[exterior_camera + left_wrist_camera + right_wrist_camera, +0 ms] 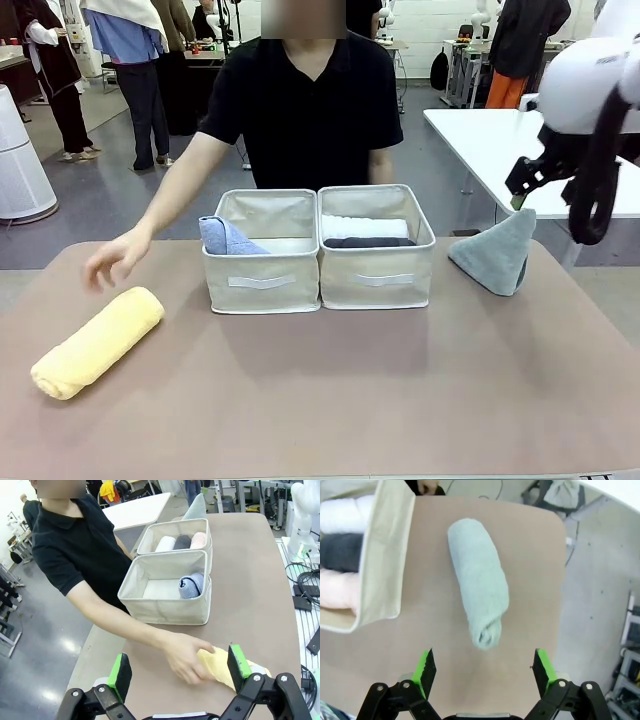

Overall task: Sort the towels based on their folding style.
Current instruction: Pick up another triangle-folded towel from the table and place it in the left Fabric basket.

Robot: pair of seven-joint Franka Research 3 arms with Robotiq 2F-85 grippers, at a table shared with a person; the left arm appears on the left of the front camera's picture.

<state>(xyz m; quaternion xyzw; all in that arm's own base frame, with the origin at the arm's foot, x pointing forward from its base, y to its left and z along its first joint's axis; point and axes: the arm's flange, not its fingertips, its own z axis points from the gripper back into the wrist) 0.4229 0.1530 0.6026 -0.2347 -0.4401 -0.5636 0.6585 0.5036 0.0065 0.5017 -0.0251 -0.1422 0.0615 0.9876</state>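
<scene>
- Front view: two beige fabric bins side by side at the middle of the bench (330,400); left bin (262,282) holding a light blue cone towel (228,237), right bin (378,277) holding a white roll (365,227) and a dark grey roll (370,243).
- Left wrist view: pink roll (199,540) packed beside those two in the same bin; three rolls and one cone judged sorted.
- Left to sort: yellow rolled towel (97,342) loose on the bench at 8 o'clock from the bins, with a person's hand (186,656) near one end; grey-teal cone towel (495,253) at 3 o'clock from the right bin, near but apart.
- Left pincer (179,666): jaws spread wide, nothing gripped, hovering over the hand and the yellow roll.
- Right pincer (484,662): jaws spread wide, nothing gripped, hanging above the grey-teal cone.
- Roughly two thirds done, by this count.
</scene>
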